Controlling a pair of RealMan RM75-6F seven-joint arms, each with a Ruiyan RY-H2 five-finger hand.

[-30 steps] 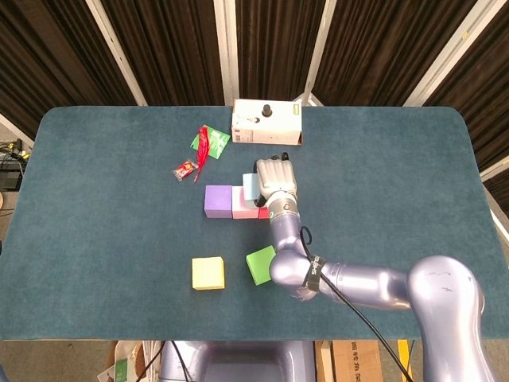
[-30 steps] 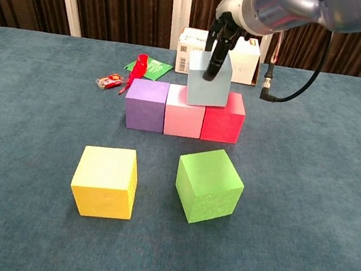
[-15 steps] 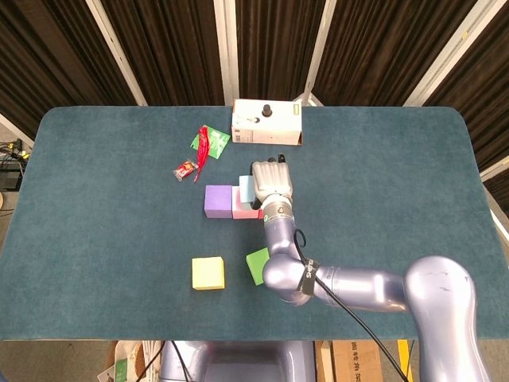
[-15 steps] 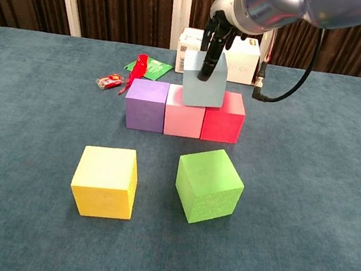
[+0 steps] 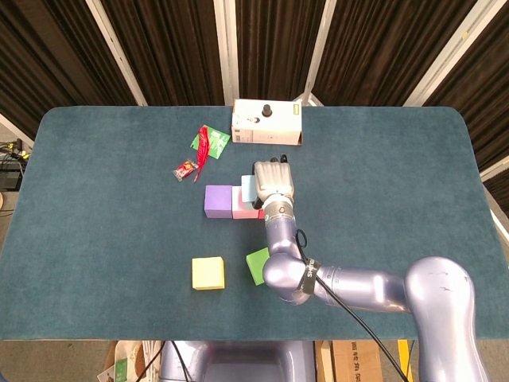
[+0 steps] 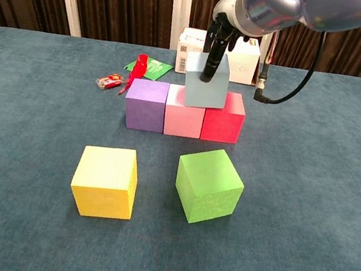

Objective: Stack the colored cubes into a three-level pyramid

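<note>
Teal cloth covers the counter [image 5: 95, 207], the largest thing I have in front of me, running wide from left to right in my head view. Over it reaches my right arm [image 5: 358, 286], silver-grey, coming in from the near right. Its robot hand [image 5: 273, 181] is clasped around the pale blue cube [image 6: 206, 81], fingers [image 6: 211, 61] running down the cube's near face in the chest view. That blue cube sits over the seam between the pink cube [image 6: 183, 120] and the red cube [image 6: 223, 120], slightly tilted; I cannot tell whether its underside is touching them. I see no left robot hand in either camera.

The bottom row stands in the middle of the counter: purple cube [image 6: 145, 104] on the left, pink in the centre, red on the right, all three touching side to side. Nearer to me lie two loose cubes, well apart from the row: the green cube [image 6: 208, 185] to the right, turned at an angle, and the yellow cube [image 6: 105, 181] to the left, square to the counter edge.

At the far side rests a white box [image 5: 266, 122] with a dark knob on top. Left of it lies a green packet [image 5: 210, 139] with a red strip [image 5: 203, 153] across it, and just nearer, a small red wrapper [image 5: 185, 169].
</note>
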